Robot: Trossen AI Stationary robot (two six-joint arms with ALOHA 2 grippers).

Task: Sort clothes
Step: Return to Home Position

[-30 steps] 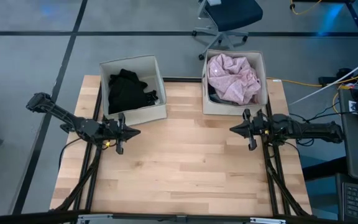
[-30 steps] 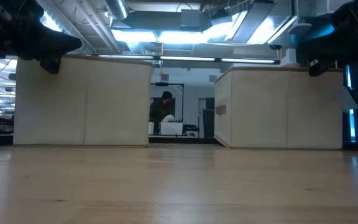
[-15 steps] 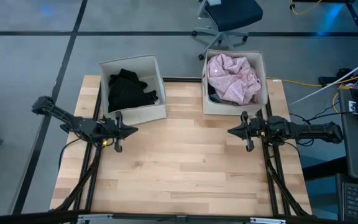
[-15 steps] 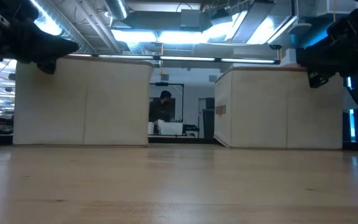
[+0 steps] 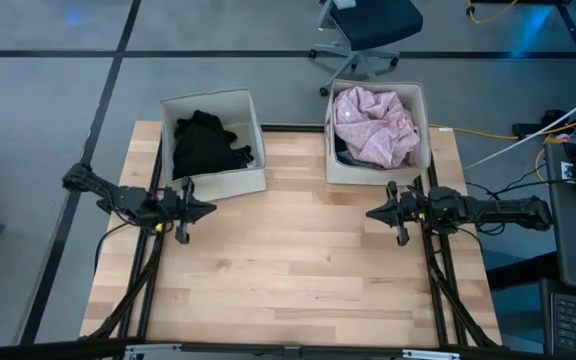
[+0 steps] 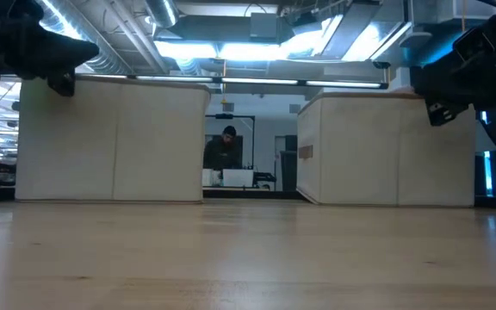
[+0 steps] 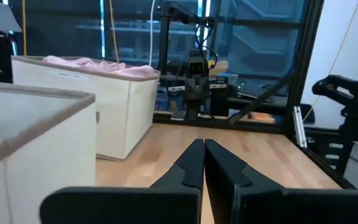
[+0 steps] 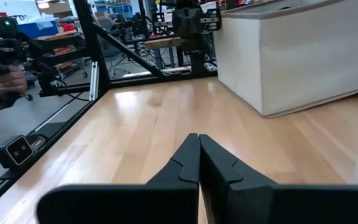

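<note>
Black clothes (image 5: 211, 147) fill the left box (image 5: 208, 97) at the bench's (image 5: 298, 270) 11 o'clock. A pink garment (image 5: 374, 126) is heaped in the right box (image 5: 376, 172) at 1 o'clock, with a dark piece (image 5: 340, 152) showing at the heap's 8 o'clock edge. Only the high view looks down into both boxes. The low view presents them as plain beige walls, contents hidden, and shows a person (image 6: 224, 151) in the room beyond, between the two. The left wrist view adds the pink garment rising just above its box rim. The left claw (image 5: 206, 209) hangs over the bench at 9 o'clock, just in front of the left box, its fingers pressed together and holding nothing. The right claw (image 5: 371, 213), at 3 o'clock near the right box, is likewise fully closed and empty. Both tips point toward the bench centre, well apart from each other.
</note>
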